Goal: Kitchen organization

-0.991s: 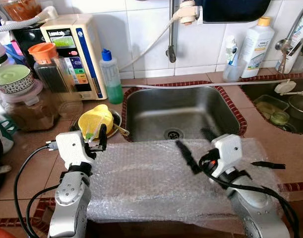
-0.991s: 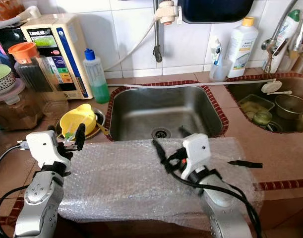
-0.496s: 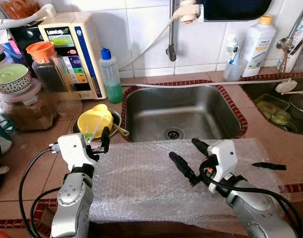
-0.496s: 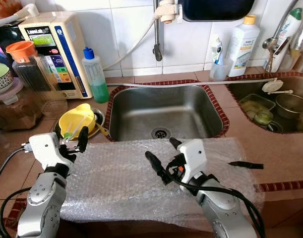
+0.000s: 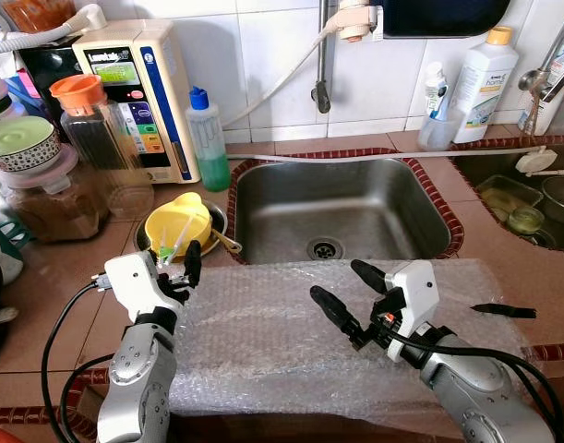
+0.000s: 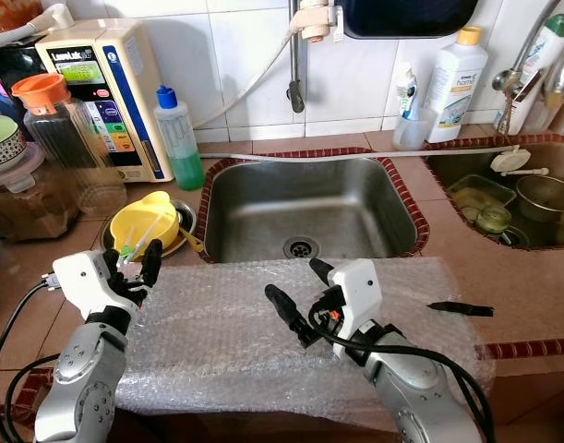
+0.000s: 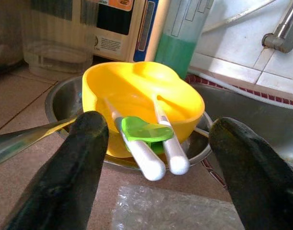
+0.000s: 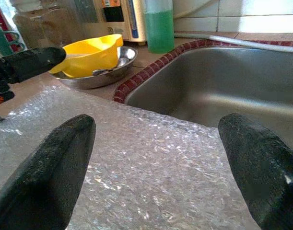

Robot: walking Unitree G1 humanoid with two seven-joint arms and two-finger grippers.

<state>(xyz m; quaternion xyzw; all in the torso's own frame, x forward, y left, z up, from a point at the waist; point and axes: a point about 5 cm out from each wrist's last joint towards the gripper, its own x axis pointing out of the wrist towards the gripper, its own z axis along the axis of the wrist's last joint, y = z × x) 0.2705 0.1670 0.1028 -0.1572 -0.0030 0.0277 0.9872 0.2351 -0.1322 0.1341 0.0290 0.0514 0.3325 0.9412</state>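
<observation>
A yellow bowl [image 5: 175,224] holding two white-handled utensils [image 7: 147,152] with a green part sits in a metal dish [image 7: 57,96] left of the sink [image 5: 342,205]. My left gripper [image 5: 176,266] is open just in front of the bowl, near the left edge of a bubble wrap sheet [image 5: 263,341] spread along the counter's front. The bowl appears between its fingers [image 7: 84,158] in the left wrist view. My right gripper [image 5: 335,281] is open above the middle of the bubble wrap [image 8: 151,167], pointing left, with nothing between its fingers.
A water purifier [image 5: 138,88], an orange-lidded jar [image 5: 92,129] and a green soap bottle [image 5: 208,138] stand behind the bowl. A detergent bottle [image 5: 475,83] stands at the back right. A second sink [image 5: 531,198] with dishes lies at the right. A black object [image 5: 503,311] rests on the wrap's right edge.
My right gripper has turned and come left and slightly nearer over the bubble wrap. The left gripper has stayed by the yellow bowl.
</observation>
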